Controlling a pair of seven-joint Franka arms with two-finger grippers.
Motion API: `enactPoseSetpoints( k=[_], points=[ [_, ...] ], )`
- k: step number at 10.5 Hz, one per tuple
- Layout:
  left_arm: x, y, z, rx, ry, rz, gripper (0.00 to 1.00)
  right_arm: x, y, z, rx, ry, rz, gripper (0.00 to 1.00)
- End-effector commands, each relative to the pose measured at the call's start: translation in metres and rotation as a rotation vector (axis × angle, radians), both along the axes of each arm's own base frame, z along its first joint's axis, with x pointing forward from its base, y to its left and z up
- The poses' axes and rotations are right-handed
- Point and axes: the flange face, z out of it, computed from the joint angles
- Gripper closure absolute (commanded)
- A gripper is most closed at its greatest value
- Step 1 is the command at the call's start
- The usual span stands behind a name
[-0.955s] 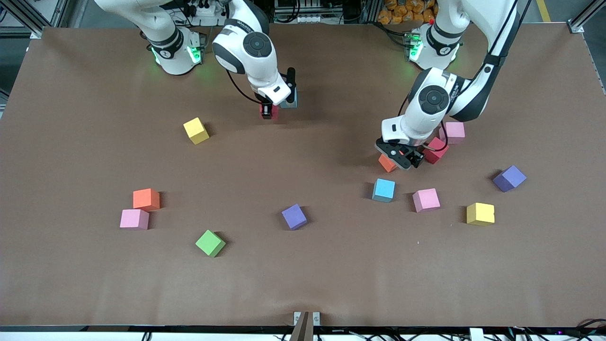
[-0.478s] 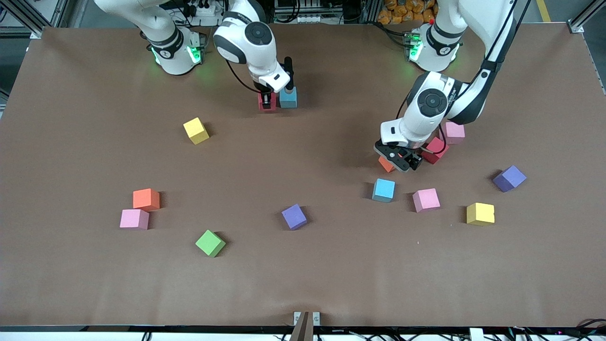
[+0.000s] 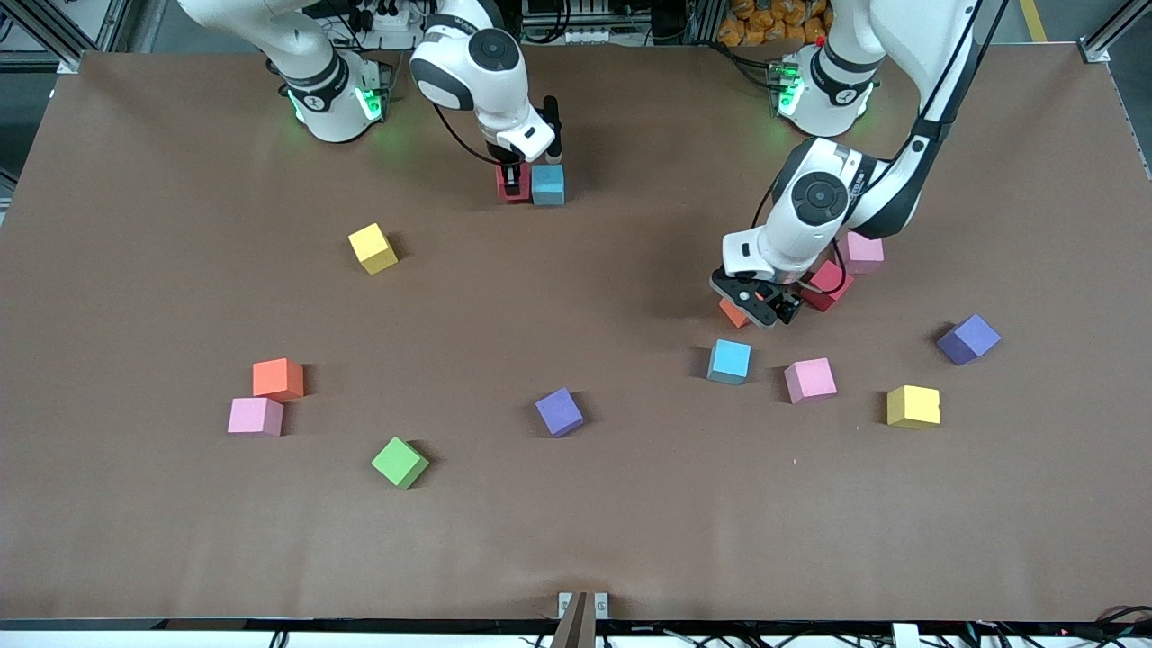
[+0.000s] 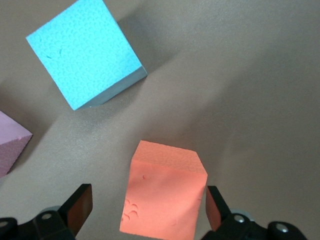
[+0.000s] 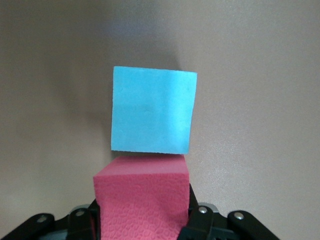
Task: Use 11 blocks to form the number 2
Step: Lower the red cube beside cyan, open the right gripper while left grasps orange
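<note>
Number 2 barely started: two blocks of fourteen meet near the robots' bases, the rest lie scattered.

Right gripper clamps a red block down against a light blue block. Left gripper, jaws apart, straddles an orange block without gripping it, beside another red block. The remaining blocks, among them green and yellow, lie nearer the front camera, unplaced.

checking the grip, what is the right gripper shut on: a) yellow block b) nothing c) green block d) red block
d: the right gripper is shut on the red block, right beside the blue block.
</note>
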Motion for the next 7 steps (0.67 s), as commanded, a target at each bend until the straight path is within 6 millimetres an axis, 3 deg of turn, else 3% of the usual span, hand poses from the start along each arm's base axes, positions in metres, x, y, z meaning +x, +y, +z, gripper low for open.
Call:
enactPoseSetpoints(
  k=[1,7],
  points=[
    [0.001,0.0,-0.003,-0.011,-0.002,-0.006,0.0,-0.006,-0.002,0.002,0.008,-0.025,-0.036,0.82],
    [0.0,-0.003,-0.003,-0.011,-0.002,-0.014,0.0,-0.008,0.0,-0.009,0.039,-0.015,-0.046,0.83]
  ],
)
